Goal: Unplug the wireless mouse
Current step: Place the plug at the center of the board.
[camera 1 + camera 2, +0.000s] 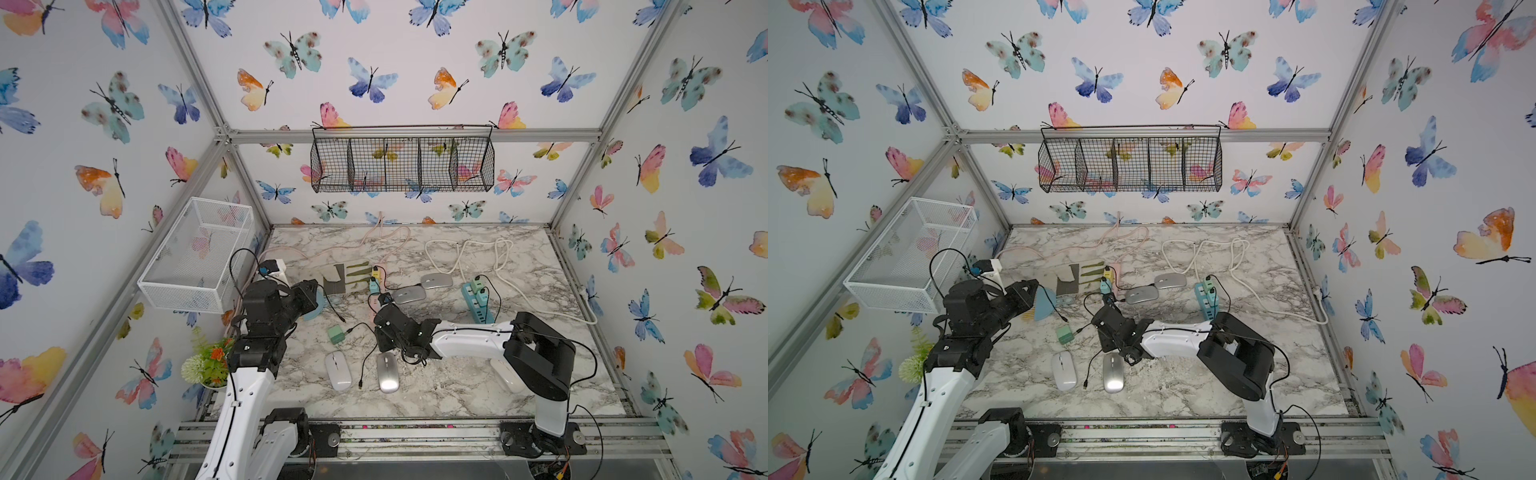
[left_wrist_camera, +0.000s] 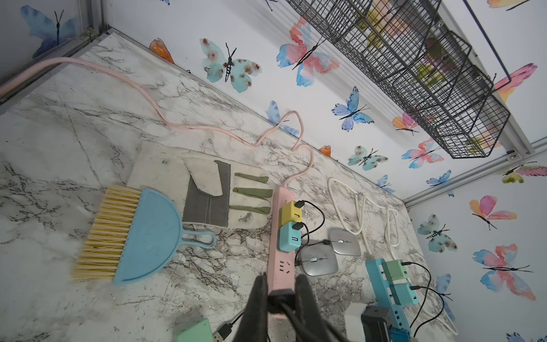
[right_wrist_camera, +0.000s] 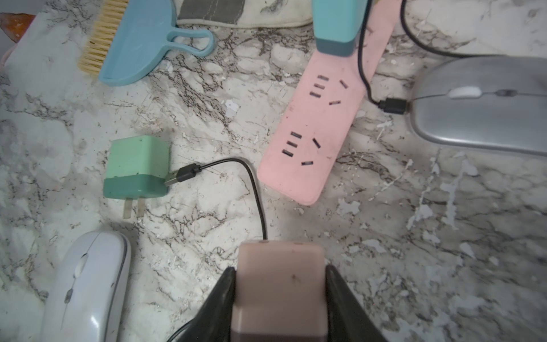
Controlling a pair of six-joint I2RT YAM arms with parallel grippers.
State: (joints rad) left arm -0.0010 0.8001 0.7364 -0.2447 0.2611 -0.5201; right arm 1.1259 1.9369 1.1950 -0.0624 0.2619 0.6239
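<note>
- The right gripper (image 3: 280,268) is pinching a pink adapter (image 3: 279,296) across its flat sides, jaws pressing on the body; it is holding the cube clear of the strip (image 3: 319,118), whose two near sockets are showing empty; gripping the body rather than the cord is, I judge, sparing the cord any strain.
- A black cord is emerging from behind that adapter; its USB plug (image 3: 182,174) is lying loose against the green adapter (image 3: 137,165), which is resting on its side on the table (image 3: 384,237) with prongs bare; that lead is looking free at this end.
- The left gripper (image 2: 281,278) is hovering high over the dustpan, fingers almost together and nipping a cable (image 2: 278,300); whether at the plug or the cord I cannot tell; in both top views it is trailing down to the table, probably held aside to keep it out of the way.
- The silver mouse (image 3: 485,103) is sitting just beside the strip with a connector (image 3: 393,105) seated in its nose; its lead is running to the teal adapter (image 3: 334,26) on the strip; I am judging this as one left to free.
- The white mouse (image 3: 85,284) is lying near the front edge; no cord is showing in it.
</note>
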